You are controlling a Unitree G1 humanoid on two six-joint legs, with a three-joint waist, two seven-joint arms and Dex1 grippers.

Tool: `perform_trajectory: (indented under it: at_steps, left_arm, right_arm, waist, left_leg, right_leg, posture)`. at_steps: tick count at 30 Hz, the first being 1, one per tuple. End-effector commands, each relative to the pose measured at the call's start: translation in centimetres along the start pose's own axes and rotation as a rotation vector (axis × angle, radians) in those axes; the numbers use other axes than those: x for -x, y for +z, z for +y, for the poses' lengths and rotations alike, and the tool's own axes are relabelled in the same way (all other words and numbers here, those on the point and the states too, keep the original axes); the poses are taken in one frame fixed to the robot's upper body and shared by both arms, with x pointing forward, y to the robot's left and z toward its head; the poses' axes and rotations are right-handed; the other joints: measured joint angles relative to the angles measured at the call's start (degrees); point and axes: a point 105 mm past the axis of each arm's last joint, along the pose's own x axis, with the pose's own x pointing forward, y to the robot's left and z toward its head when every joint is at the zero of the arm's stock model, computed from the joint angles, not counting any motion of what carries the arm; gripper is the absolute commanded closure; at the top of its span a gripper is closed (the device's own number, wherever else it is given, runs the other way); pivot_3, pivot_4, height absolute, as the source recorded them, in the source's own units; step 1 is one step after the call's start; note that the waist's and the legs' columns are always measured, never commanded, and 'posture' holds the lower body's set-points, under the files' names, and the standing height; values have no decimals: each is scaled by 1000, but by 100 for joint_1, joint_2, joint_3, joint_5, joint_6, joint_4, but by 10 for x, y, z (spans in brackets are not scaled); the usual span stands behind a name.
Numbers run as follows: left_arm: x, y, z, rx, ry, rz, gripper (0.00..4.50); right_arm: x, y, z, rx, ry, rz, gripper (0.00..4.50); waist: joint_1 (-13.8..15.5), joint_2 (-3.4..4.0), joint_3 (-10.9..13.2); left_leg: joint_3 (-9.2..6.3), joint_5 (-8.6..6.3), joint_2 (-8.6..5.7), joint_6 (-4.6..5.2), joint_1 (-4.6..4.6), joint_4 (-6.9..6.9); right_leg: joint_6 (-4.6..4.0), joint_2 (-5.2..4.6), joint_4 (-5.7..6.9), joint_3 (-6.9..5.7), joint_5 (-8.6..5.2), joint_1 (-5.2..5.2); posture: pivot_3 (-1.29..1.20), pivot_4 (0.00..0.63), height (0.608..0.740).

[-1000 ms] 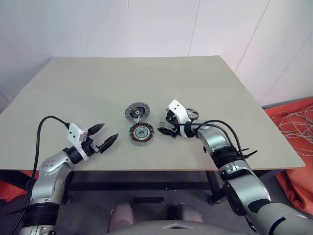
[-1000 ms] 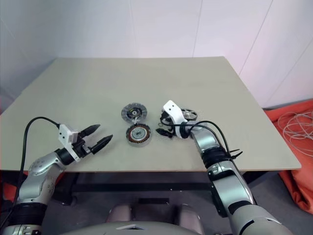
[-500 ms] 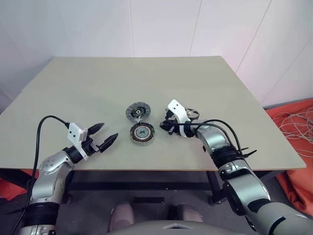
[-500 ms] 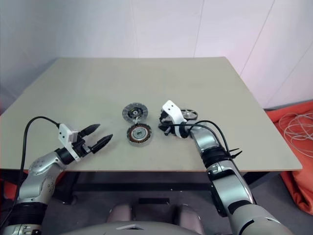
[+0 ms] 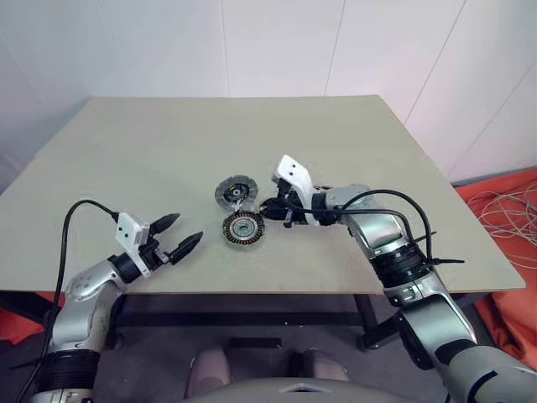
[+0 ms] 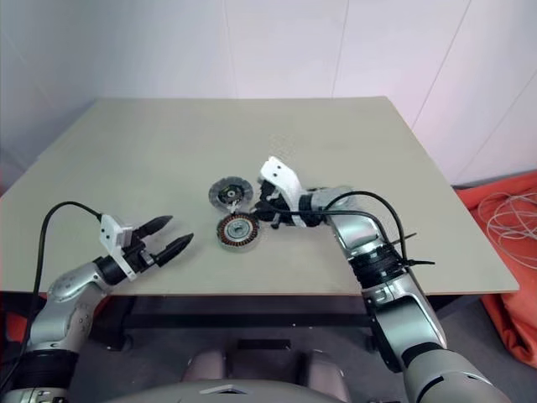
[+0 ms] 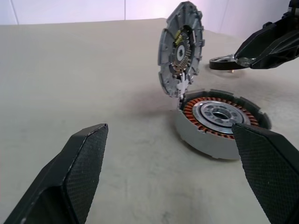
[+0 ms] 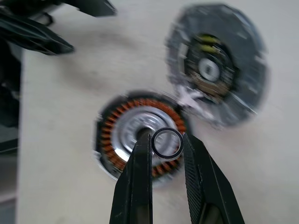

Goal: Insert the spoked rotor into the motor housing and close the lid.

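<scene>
Spoked rotor (image 7: 223,62): lies flat on the table (image 5: 168,143) beyond the motor housing, on its right side. From the left wrist view it is seen low and nearly edge-on, as a dark-rimmed ring with a pale metal top. Its spokes and hub cannot be made out at this angle.
Motor housing (image 5: 243,228): a round, dark-rimmed disc lying flat near the middle of the table, towards the front edge. A ring of copper-coloured windings surrounds a silver centre with a small bore. The side wall is pale grey, and nothing sits in the well.
Lid (image 5: 235,192): a silver-grey disc with radial ridges and a dark middle. It is joined at its lower edge to the far side of the housing and stands open, tilted close to upright, with its inner face turned towards the robot.
Small thin ring (image 8: 167,157): a dark, narrow hoop pinched at its two sides and held in the air off the housing's right side.
Right gripper (image 8: 167,140): closed on the small thin ring, its two black fingers nearly parallel. It reaches in from the right, just beside the lid and the housing.
Left gripper (image 5: 186,228): fingers spread wide and holding nothing. It hovers at the table's front-left edge, pointing at the housing and well apart from it.
</scene>
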Motion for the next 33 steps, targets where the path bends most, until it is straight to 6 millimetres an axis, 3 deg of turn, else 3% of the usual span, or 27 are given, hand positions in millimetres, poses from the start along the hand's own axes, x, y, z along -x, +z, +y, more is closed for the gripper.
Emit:
perform_trajectory:
  at_steps: [1, 11, 33]
  left_arm:
    - [5, 20, -2, -55, -22, -55, 0]
    - [5, 25, -5, -67, -37, -64, 0]
    - [3, 25, -4, -71, -39, -55, 0]
  right_arm:
    - [-7, 15, 6, 58, 27, -27, 3885]
    - [-27, 11, 3, 28, 6, -9, 3885]
    - [-39, -12, 2, -55, 10, 24, 3885]
  waist:
    - [-4, 0, 0]
    - [-14, 0, 0]
    - [-15, 1, 1]
  left_leg:
    - [-1, 0, 0, 0, 1, 0]
    - [-5, 0, -1, 0, 1, 2]
    - [-3, 0, 0, -1, 1, 0]
  right_leg:
    - [0, 0, 0, 0, 0, 0]
    - [1, -1, -5, 0, 0, 2]
    - [1, 0, -3, 1, 0, 2]
  posture:
    - [0, 0, 740]
    - [0, 0, 740]
    - [0, 0, 740]
